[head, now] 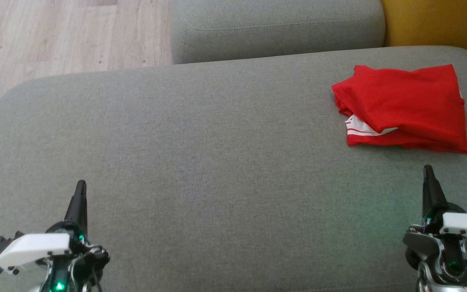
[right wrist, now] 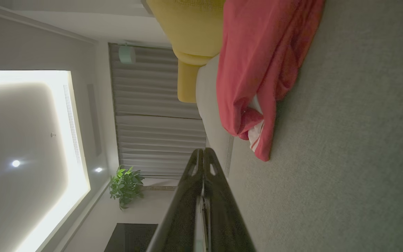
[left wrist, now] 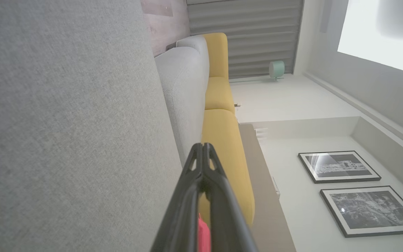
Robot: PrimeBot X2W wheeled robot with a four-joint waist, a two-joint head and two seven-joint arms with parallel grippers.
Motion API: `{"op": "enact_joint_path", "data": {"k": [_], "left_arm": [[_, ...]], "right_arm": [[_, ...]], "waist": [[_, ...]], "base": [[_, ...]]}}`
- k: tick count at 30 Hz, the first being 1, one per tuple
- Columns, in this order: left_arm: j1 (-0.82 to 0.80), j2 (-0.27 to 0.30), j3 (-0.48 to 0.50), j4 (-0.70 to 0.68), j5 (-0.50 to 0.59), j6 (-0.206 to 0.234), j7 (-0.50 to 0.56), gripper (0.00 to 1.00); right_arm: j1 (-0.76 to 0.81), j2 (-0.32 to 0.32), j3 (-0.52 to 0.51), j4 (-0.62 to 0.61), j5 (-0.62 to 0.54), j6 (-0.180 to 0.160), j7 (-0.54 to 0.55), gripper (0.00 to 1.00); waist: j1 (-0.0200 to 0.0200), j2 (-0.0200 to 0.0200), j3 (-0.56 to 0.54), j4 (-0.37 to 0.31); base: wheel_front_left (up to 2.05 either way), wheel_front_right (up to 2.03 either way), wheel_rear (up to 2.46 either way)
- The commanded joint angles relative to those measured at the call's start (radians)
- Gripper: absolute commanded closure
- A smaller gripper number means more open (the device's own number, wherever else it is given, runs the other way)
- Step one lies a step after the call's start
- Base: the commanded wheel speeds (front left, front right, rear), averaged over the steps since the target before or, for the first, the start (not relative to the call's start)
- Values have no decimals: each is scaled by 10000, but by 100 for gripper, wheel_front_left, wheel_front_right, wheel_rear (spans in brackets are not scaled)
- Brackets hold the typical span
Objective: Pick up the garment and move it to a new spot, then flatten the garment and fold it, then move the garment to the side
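Lying folded on the sofa [head: 217, 162], the garment [head: 403, 109] sits unheld (each arm's jaws closed).

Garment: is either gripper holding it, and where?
Nothing is held. The garment lies on the sofa, apart from the shut left gripper and right gripper.

My head camera looks down on the grey seat [head: 217, 162]. Both wrist cameras skim it sideways, close; all share the garment [head: 403, 109].
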Motion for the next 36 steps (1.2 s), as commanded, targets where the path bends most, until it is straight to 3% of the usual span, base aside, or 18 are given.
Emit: {"op": "enact_joint_path", "data": {"k": [1,8,36], "left_arm": [[-552,56,346,-393,-289,-65,105,100],[-592,49,366,-483,-984,-69,288,100],[-592,49,364,-485,-985,-69,287,100]], "right_arm": [[-238,24,104,-460,288,-7,144,100],[-180,82,-80,-640,919,-7,323,100],[-180,82,-78,-640,920,-7,322,100]], "waist": [[0,0,7,3],[0,0,38,15],[0,0,39,15]], "base": [[0,0,0],[0,0,0],[0,0,0]]}}
